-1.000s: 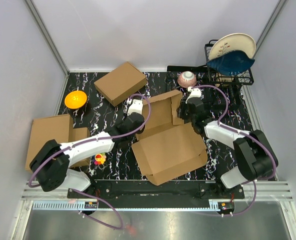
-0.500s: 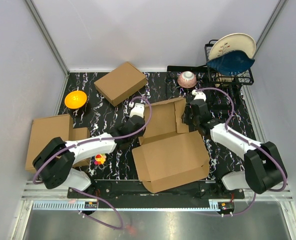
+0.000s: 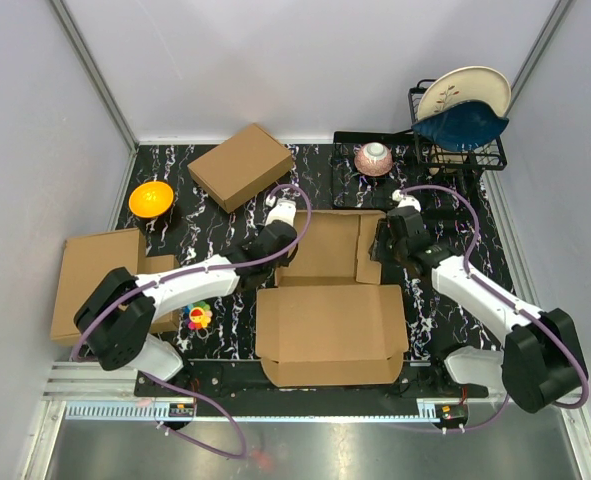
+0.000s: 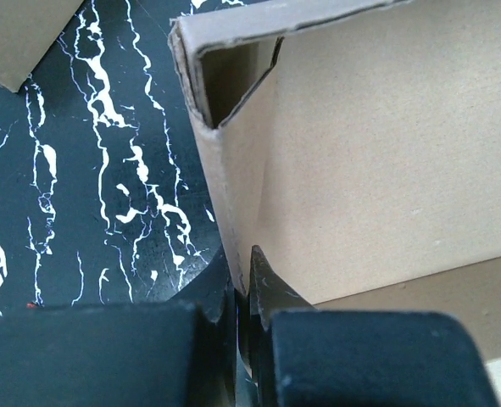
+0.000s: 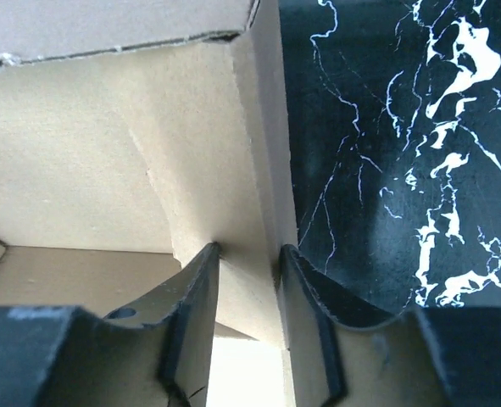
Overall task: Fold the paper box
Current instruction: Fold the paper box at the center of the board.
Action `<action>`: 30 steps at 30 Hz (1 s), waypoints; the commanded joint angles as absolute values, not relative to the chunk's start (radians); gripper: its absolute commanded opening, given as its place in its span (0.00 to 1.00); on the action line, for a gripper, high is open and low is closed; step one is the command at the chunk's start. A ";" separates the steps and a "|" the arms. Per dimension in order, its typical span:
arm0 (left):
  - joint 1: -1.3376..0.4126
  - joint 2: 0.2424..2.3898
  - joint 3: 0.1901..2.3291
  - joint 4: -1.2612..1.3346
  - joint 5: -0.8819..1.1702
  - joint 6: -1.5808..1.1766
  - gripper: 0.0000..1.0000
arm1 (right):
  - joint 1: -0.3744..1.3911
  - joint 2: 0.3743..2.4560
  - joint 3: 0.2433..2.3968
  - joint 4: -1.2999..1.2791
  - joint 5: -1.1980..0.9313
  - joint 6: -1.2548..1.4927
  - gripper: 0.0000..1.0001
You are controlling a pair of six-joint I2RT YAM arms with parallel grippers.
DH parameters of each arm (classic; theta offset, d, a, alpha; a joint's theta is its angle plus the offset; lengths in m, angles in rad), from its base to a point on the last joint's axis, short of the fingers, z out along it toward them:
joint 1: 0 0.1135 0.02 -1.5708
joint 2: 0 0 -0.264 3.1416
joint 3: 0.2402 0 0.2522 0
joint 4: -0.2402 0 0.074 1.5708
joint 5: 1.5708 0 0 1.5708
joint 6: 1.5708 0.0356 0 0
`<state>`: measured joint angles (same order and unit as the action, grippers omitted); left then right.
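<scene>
The paper box (image 3: 330, 300) is a brown corrugated die-cut mailer lying square to the table's front, its big lid panel flat toward the near edge and its tray part behind. My left gripper (image 3: 281, 232) is shut on the box's upright left side wall (image 4: 233, 182), pinching its edge between the jaws (image 4: 243, 284). My right gripper (image 3: 389, 240) is shut on the folded right side wall (image 5: 250, 212); the jaws (image 5: 248, 263) stand on either side of it.
A smaller brown box (image 3: 240, 165) lies at the back left. An orange bowl (image 3: 151, 198) and a tan cardboard slab (image 3: 100, 280) are at the left. A patterned cup (image 3: 373, 158) and a dish rack (image 3: 460, 135) with plates stand at the back right. A small colourful toy (image 3: 197, 317) lies by the left arm.
The box has turned from a tilted pose to square with the table front and slid toward the near edge. Both grippers moved with it, the right one to the right.
</scene>
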<state>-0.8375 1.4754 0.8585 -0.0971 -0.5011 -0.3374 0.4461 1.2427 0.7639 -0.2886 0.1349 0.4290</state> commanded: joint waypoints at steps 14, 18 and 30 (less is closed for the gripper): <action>-0.868 1.465 0.865 -0.104 -0.390 -0.328 0.00 | 0.454 1.212 0.742 -0.203 -0.029 0.436 0.64; -0.871 1.462 0.854 -0.087 -0.388 -0.325 0.00 | 0.454 1.265 0.739 -0.190 -0.054 0.436 0.55; -0.876 1.422 0.811 -0.038 -0.431 -0.324 0.00 | 0.453 1.276 0.756 -0.232 -0.006 0.431 0.08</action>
